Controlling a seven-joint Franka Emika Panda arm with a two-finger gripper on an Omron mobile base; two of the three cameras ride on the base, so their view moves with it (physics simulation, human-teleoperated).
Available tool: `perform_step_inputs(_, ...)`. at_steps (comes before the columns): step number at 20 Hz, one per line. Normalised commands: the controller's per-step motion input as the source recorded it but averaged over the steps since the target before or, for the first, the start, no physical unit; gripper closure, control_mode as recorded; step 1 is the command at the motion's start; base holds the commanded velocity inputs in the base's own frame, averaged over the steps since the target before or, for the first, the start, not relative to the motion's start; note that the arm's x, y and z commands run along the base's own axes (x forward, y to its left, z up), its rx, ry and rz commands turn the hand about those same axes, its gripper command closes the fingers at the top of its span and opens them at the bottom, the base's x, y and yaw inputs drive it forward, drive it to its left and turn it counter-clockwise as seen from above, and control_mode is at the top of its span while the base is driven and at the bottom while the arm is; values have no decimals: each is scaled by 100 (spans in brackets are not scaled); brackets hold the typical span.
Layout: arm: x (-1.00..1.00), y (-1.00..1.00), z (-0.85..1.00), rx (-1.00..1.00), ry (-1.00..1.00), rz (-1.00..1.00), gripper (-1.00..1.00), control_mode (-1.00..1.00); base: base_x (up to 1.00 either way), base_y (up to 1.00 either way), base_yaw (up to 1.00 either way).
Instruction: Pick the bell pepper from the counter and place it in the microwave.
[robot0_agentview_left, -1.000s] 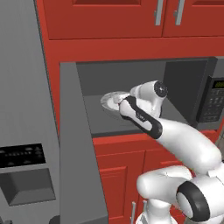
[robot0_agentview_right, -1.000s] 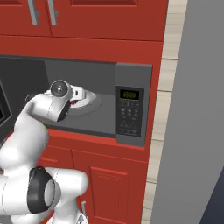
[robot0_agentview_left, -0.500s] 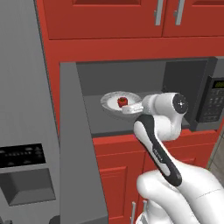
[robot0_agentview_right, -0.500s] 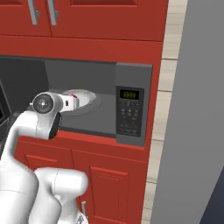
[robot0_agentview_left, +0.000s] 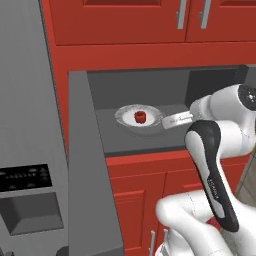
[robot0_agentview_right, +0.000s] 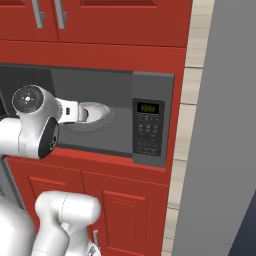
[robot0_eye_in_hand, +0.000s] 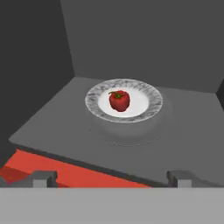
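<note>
1. Bell pepper (robot0_eye_in_hand: 119, 100) sat on the white plate (robot0_eye_in_hand: 148, 105) inside the microwave (robot0_agentview_right: 150, 82), slightly toward 9 o'clock of the plate's centre, green stem up.
2. In the hand view the pepper lay at 12 o'clock from the gripper (robot0_eye_in_hand: 111, 178), well apart from the fingertips (robot0_eye_in_hand: 43, 178), with bare microwave floor between.
3. Gripper was spread wide and empty; the two tips stood far apart at the bottom of the hand view, nothing between them.
4. Left base view: pepper (robot0_agentview_left: 140, 117) on plate (robot0_agentview_left: 125, 116); gripper (robot0_agentview_left: 167, 121) just beside the plate's rim at 3 o'clock, at the front of the cavity.
5. Right base view: plate (robot0_agentview_right: 101, 107) partly hidden behind the hand; a sliver of red showed there.
6. Arm rose from below, elbow folded high, forearm reaching level toward the microwave mouth, hand pointing into the cavity.
7. Microwave door (robot0_agentview_left: 90, 165) stood swung open toward 9 o'clock in the left base view; keypad panel (robot0_agentview_right: 148, 126) with green display at 3 o'clock of the opening.
</note>
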Motion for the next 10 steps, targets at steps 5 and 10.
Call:
perform_step_inputs(5,-100,-38,6,-7,10,-4,-100,-100,0,0,0)
perform_step_inputs(10,-100,-18,-4,-1,0,-4,-100,-100,0,0,0)
